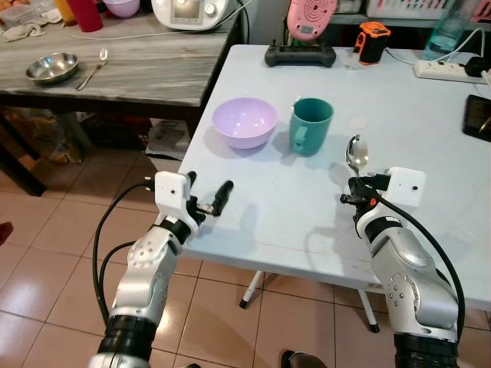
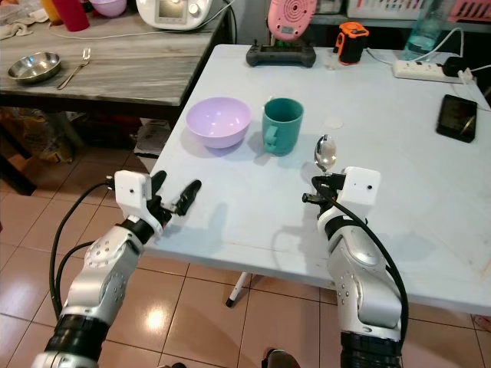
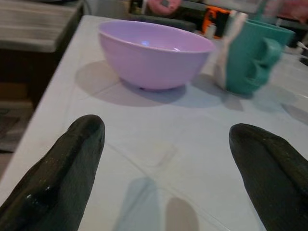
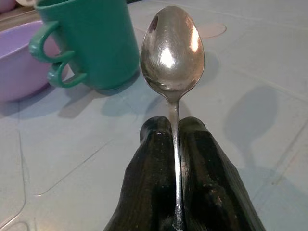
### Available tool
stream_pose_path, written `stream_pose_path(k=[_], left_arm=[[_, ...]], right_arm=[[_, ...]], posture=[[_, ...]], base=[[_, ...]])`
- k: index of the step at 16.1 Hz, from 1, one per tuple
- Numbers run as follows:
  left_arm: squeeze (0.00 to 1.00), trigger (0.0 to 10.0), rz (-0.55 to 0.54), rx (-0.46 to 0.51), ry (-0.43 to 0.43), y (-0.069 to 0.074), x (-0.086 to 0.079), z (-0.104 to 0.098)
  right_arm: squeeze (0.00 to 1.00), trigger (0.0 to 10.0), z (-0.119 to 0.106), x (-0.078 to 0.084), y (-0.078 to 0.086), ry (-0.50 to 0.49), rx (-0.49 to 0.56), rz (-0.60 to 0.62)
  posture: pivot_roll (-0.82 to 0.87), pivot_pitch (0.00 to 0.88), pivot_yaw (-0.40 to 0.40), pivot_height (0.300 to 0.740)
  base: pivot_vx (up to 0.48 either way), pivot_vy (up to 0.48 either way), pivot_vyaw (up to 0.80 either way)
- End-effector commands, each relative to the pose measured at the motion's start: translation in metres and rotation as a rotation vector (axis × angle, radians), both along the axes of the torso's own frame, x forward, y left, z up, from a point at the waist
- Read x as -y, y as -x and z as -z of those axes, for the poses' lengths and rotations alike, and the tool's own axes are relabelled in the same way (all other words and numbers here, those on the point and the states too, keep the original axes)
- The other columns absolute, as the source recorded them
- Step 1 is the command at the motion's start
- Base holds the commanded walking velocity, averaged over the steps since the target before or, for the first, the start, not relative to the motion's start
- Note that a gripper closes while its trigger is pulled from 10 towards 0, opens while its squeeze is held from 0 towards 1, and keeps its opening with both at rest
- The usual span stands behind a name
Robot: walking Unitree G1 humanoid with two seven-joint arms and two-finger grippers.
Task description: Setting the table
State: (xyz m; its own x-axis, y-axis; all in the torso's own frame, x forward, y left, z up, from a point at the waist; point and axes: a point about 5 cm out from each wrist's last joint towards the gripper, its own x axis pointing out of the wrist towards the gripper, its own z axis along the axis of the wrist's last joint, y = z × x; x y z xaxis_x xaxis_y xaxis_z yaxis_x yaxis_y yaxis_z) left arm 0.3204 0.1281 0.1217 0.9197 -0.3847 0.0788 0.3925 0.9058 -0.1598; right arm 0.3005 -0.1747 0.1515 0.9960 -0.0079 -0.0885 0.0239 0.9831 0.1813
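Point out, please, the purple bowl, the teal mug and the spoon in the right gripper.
purple bowl (image 1: 244, 121): left eye view, inside of the bowl.
teal mug (image 1: 311, 126): left eye view, outer wall.
spoon (image 4: 172, 49): right wrist view, its bowl.

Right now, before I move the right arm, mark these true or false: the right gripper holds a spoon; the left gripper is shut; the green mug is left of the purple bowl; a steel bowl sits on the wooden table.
1. The right gripper holds a spoon. True.
2. The left gripper is shut. False: its fingers are spread apart and hold nothing.
3. The green mug is left of the purple bowl. False: it stands to the bowl's right.
4. A steel bowl sits on the wooden table. True.
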Motion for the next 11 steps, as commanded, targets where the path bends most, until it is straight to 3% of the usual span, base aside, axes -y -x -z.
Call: stream_pose_path(k=[1,3,6,11], left_arm=[[0.00,10.0,-0.028,-0.004,0.007,-0.0042,-0.0028,-0.0012],[0.00,10.0,-0.026,-0.006,0.007,-0.0058,-0.0021,-0.0014],[0.00,10.0,-0.024,-0.003,0.015,-0.0072,0.0006,-0.0021],[0.00,10.0,-0.030,0.003,0.016,-0.0093,0.0022,-0.0024]], right_arm=[[0.00,10.0,-0.0035,-0.0046,0.0030,0.019,0.030,-0.012],[0.00,10.0,-0.0047,-0.0072,0.0032,0.025,0.047,-0.020],[0.00,10.0,-0.0045,-0.0075,0.0043,0.024,0.056,-0.019],[0.00,10.0,-0.0054,-0.0131,0.0022,0.050,0.087,-0.040]], posture=[[-0.29,0.157,0.054,0.740],[-0.29,0.157,0.054,0.740],[-0.29,0.156,0.053,0.740],[-0.27,0.140,0.051,0.740]], base=[[0.000,0.000,-0.73],[0.000,0.000,-0.72],[0.000,0.327,-0.56],[0.000,0.376,0.00]])
